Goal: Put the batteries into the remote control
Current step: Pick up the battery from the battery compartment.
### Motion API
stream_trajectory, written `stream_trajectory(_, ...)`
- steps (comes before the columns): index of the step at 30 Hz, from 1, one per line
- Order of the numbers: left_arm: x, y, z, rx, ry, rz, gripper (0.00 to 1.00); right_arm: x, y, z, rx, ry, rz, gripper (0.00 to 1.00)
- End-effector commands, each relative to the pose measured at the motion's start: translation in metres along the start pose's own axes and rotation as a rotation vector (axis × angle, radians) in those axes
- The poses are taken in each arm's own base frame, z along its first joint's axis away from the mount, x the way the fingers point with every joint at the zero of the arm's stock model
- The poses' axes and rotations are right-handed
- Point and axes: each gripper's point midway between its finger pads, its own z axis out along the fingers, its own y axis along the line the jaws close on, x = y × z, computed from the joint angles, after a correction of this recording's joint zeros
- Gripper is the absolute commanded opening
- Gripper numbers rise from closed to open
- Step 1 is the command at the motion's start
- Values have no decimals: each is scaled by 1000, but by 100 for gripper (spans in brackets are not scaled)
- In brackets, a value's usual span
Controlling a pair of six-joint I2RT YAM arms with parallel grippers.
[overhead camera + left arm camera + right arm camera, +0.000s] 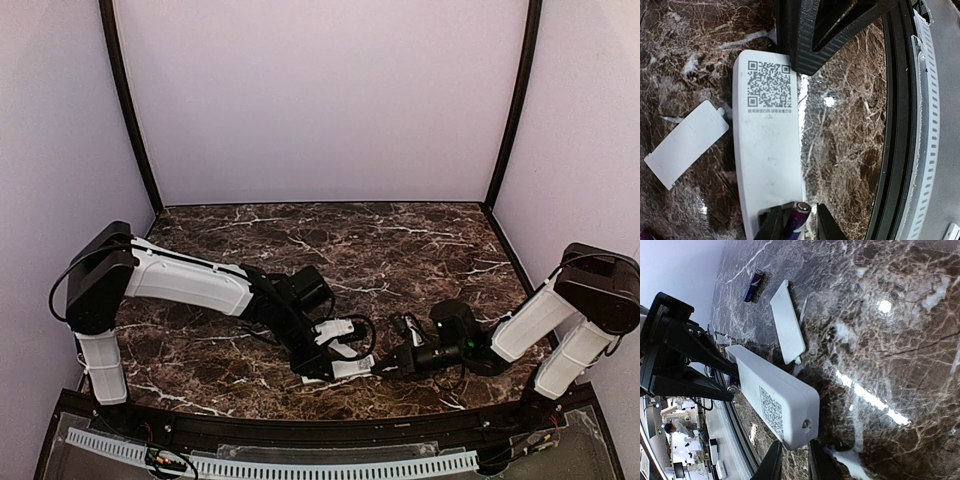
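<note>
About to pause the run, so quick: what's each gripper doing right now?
Left gripper: closed on a battery at one end of the remote control.
Right gripper: closed on the remote control's other end.

Remote control (769, 150) QR-side up, cover plate (687, 142) beside, battery (799, 217) in left pincer (798, 227)

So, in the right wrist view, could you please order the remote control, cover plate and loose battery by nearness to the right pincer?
1. remote control, against the right pincer.
2. cover plate, just beyond it.
3. loose battery, farthest, upper left.
</note>
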Motion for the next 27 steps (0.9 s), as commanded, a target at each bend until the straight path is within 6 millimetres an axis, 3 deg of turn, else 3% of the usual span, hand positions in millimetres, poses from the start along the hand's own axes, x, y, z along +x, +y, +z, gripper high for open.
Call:
stream_trajectory(1, -8, -11, 4, 80, -25, -3, 21, -7, 15, -1, -44, -15, -43, 18)
stream_trajectory(6, -9, -7, 0, 75, -32, -11, 2, -7, 14, -1, -43, -16, -45, 18)
stream_trajectory(20, -26, -2, -29, -12, -65, 34, 0, -12, 17, -6, -37, -37, -52, 19)
stream_trajectory(27, -32, -6, -51, -47, -80, 51, 0, -22, 25, -18, -39, -85, -89, 27)
